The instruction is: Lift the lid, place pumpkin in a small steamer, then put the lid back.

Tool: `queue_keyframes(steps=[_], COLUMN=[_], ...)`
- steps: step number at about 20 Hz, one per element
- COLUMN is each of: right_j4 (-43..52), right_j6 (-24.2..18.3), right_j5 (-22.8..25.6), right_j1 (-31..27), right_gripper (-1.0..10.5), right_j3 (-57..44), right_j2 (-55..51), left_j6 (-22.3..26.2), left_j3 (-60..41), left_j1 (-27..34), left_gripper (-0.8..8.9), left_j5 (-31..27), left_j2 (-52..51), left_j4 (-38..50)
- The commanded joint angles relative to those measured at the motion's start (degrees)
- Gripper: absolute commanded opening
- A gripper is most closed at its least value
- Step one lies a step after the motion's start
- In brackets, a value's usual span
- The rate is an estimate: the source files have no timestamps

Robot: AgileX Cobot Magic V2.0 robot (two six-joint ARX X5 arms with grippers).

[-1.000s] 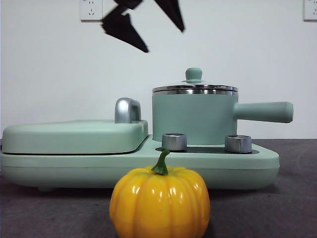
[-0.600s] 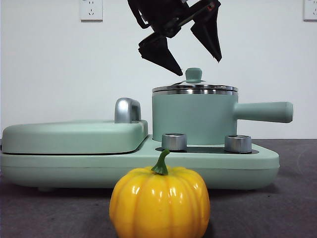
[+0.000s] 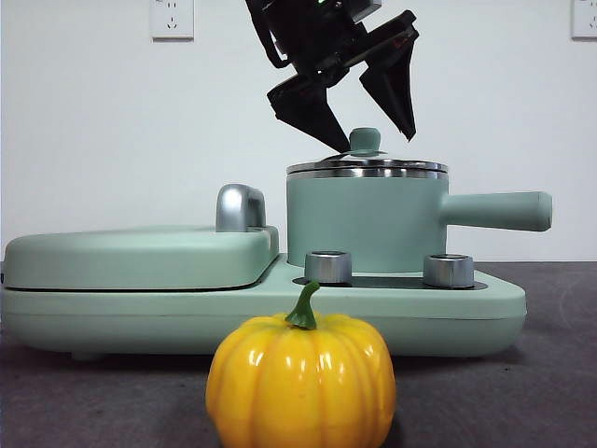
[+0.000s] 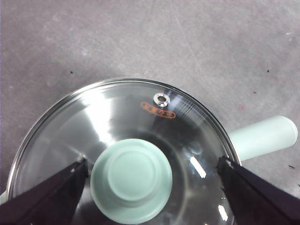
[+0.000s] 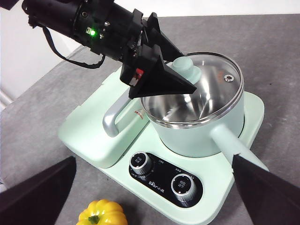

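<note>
The left hand hung open astride the lid knob, lifting not yet begun. Next: lower, close. The right hand waited open.

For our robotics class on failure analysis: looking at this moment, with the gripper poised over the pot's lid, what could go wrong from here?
1. The left gripper straddles the knob with open jaws; the knob is small and rounded, so an off-centre close could slip off.
2. The glass lid sits on the small steamer; a tilted lift might drag it against the rim.
3. The pumpkin looks narrower than the pot, but it may catch the rim if lowered off-centre.
</note>
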Motion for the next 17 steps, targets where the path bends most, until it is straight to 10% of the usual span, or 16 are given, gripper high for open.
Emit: queue_keyframes(steps=[1, 17], right_j4=[0.5, 0.5], right_j6=[0.7, 2.2], right_j5=[0.0, -0.1], right_j1=[0.2, 0.2], right_gripper=[5.5, 5.5], right_j3=[0.9, 0.9], right_j2=[0.2, 0.2], left_j6=[0.5, 0.3], left_j3=[1.7, 1.8], left_j1=[-0.5, -0.4], left_gripper=[3.37, 1.12], left_j5=[-0.2, -0.4], left_j2=[1.2, 1.3], left_j4=[0.1, 0.2])
